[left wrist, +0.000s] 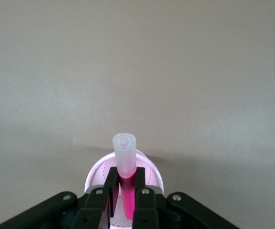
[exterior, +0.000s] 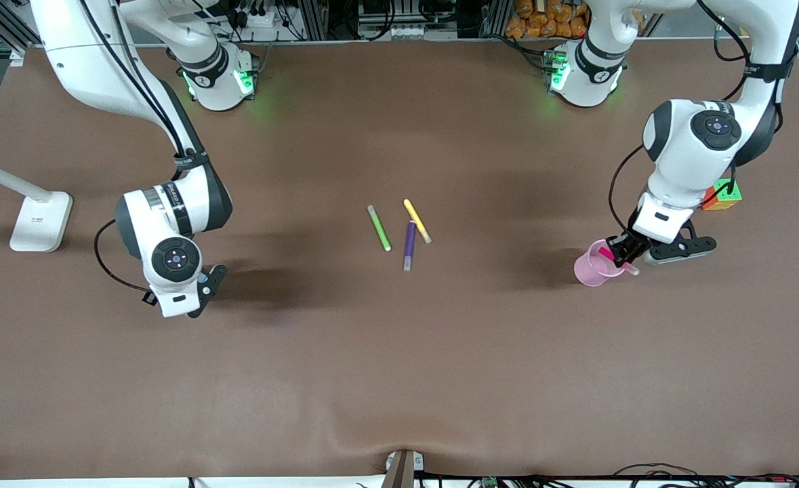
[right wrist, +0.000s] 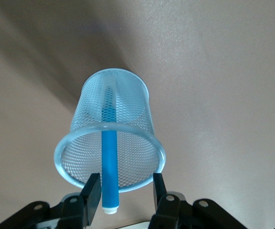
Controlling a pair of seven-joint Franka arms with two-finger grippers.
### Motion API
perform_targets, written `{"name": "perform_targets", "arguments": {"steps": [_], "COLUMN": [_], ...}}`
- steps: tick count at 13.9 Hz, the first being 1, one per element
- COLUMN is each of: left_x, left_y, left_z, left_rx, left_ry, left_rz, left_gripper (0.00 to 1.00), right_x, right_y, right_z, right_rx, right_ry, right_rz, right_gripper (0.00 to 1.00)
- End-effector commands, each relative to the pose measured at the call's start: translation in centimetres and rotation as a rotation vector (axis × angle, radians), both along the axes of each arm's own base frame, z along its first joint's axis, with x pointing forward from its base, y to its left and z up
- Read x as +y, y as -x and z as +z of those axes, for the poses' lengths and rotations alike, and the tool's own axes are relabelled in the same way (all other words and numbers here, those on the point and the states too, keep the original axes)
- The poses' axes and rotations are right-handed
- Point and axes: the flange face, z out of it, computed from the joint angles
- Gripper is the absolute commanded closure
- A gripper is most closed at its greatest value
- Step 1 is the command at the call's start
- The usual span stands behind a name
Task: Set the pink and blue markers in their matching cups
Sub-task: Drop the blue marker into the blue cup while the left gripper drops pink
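My left gripper [exterior: 620,253] is shut on the pink marker [exterior: 606,253] and holds it tilted over the pale pink cup [exterior: 590,270], pink end down inside the rim. In the left wrist view the pale cap [left wrist: 124,151] sticks out past the fingers [left wrist: 142,183], above the pink cup [left wrist: 151,172]. My right gripper [right wrist: 123,194] is open over the pale blue mesh cup [right wrist: 127,114]. The blue marker [right wrist: 109,157] stands in that cup and leans on its rim, its end close to one finger. In the front view the right gripper [exterior: 204,288] hides the blue cup and marker.
A green pen [exterior: 379,228], a yellow pen [exterior: 417,221] and a dark purple pen [exterior: 409,245] lie together at the table's middle. A coloured cube [exterior: 723,195] sits by the left arm. A white stand base [exterior: 40,220] sits at the right arm's end.
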Motion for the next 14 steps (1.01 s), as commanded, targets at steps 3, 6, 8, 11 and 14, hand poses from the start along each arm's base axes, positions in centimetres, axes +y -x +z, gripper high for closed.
{"name": "perform_targets", "arguments": {"steps": [3,6,8,11,14], "left_x": [0.1,0.0,-0.1,0.0,-0.2], "left_y": [1.1,0.9,0.7,0.0,-1.7], "left_z": [-0.1,-0.6,-0.4,0.8,4.6], "left_rx": [-0.004,0.006,0.002,0.006,0.1], "left_ry": [-0.01,-0.007,-0.009,-0.014,-0.045], "left_rz": [-0.013,0.0,-0.004,-0.004,0.011], "left_gripper": [1.0,0.02,0.0,0.0,0.0], "right_x": [-0.4,-0.5,-0.4,-1.2,-2.9], "right_y": [-0.4,-0.4,-0.5,-0.2,-0.4], "right_z": [2.6,4.4,6.7,11.3,15.4], "right_rx": [-0.046,-0.075,-0.11,-0.172,-0.243], "right_ry": [0.004,-0.016,-0.049,-0.147,-0.178], "right_rz": [-0.019,-0.046,-0.124,-0.246,-0.37], "right_gripper": [0.47,0.0,0.0,0.0,0.0]}}
